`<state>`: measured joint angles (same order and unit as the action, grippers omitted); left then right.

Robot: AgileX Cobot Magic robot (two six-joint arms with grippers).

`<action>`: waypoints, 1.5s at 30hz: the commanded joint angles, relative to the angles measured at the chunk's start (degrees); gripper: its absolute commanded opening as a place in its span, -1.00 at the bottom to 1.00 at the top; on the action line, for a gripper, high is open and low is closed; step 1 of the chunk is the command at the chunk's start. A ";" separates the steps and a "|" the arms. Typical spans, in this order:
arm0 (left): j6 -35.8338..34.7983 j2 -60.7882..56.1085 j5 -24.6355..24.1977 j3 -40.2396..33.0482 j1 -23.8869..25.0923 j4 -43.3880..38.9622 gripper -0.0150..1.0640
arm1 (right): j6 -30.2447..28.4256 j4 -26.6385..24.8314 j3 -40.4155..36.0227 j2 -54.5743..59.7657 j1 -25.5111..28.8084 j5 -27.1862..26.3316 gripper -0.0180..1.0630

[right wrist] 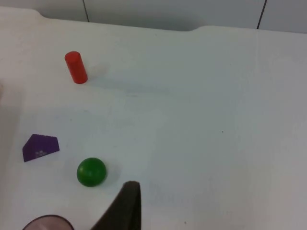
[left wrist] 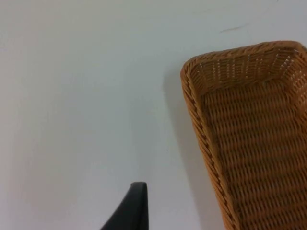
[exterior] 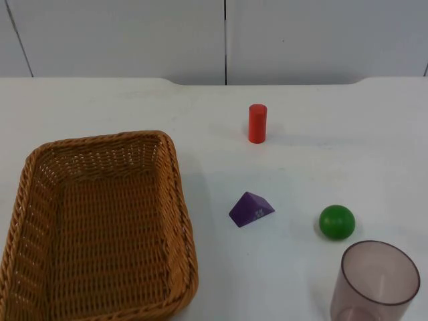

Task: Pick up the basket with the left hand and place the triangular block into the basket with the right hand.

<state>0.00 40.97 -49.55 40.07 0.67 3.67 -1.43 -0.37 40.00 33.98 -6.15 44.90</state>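
While basket [exterior: 100,227] sits untouched — purple block [exterior: 251,209] beside | tools' gape: cannot tell

White table top [exterior: 321,160]; grey partition wall [exterior: 134,37] behind, panel seams.

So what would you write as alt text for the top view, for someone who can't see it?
An empty wicker basket sits on a white table. Beside it lie a purple triangular block, a green ball, an upright red cylinder and a clear cup.
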 commanded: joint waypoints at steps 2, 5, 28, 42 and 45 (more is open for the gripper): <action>0.00 4.46 2.79 0.93 -0.22 0.42 0.97 | -0.47 0.37 0.25 2.97 0.09 -2.44 0.98; 0.00 7.86 4.18 0.93 -0.22 0.42 0.97 | -0.47 0.04 0.25 5.11 0.09 -2.78 0.98; 0.00 37.27 13.99 1.94 0.01 2.15 0.97 | -0.04 -0.16 0.25 12.44 0.09 -2.71 0.98; 1.95 57.46 16.30 11.26 0.01 4.29 0.97 | -0.04 -0.16 0.25 12.44 0.09 -2.71 0.98; 4.47 60.28 17.85 11.26 0.01 6.22 0.97 | -0.04 -0.16 0.25 12.44 0.09 -2.71 0.98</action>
<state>3.11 100.07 -33.05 51.05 0.67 8.17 -1.43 -0.37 40.00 46.63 -6.15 42.73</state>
